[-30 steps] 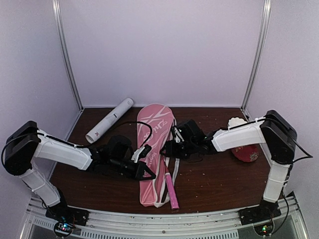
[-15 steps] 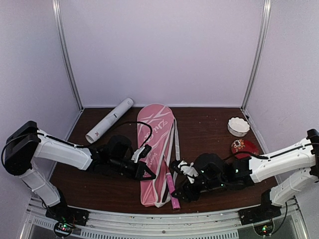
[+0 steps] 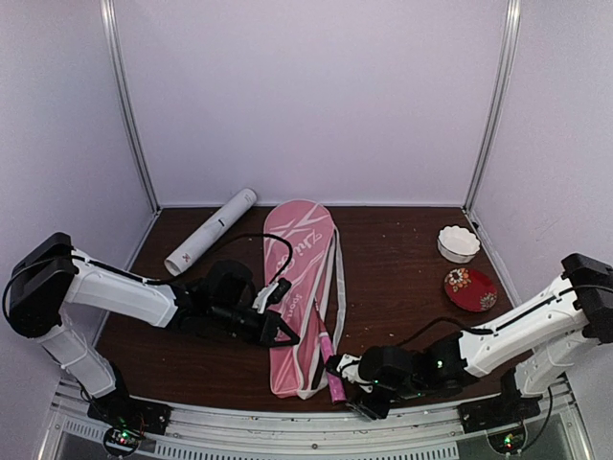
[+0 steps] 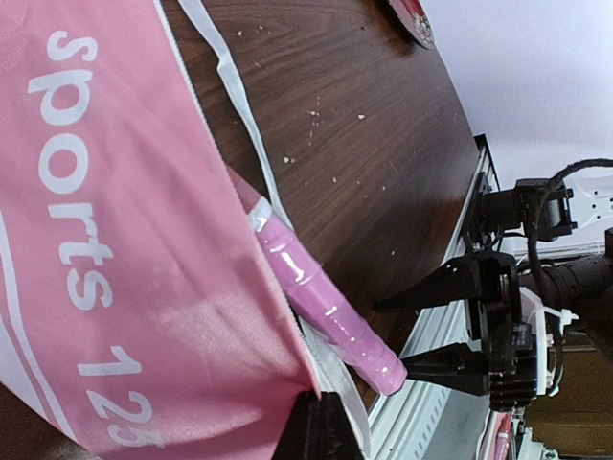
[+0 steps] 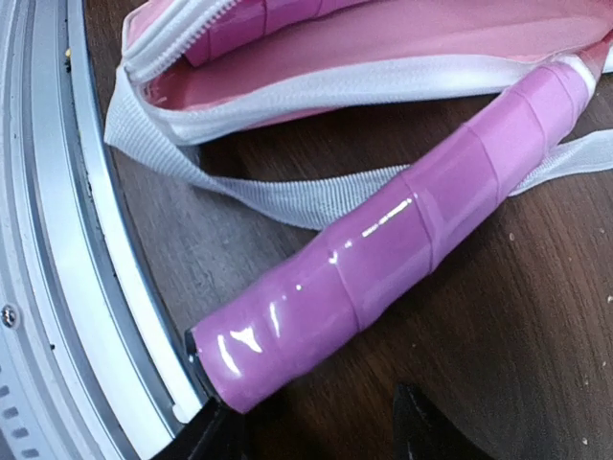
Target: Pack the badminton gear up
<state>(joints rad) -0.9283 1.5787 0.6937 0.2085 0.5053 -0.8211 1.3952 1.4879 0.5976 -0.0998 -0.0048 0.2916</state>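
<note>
The pink cover (image 3: 299,287) with white stripes lies flat mid-table. My left gripper (image 3: 285,335) is shut on the cover's edge (image 4: 239,316) near its open end, as the left wrist view (image 4: 321,417) shows. One pink racquet handle (image 3: 330,369) sticks out of the cover toward the front rail. My right gripper (image 3: 349,387) is open, low at the handle's butt end (image 5: 287,335), with its fingers (image 5: 421,426) on either side just short of it. A second handle (image 5: 239,24) lies inside the cover. The red frames are hidden. The white tube (image 3: 211,232) lies back left.
A small white frilled bowl sits at the back right. The red patterned dish (image 3: 470,287) is just in front of it. White straps (image 5: 287,196) trail beside the handle. The metal front rail (image 5: 57,287) runs right in front of the handle's end.
My right arm has swung from the cover's middle down to the front edge, low by the end of the pink handle. The left arm and cover have not moved.
</note>
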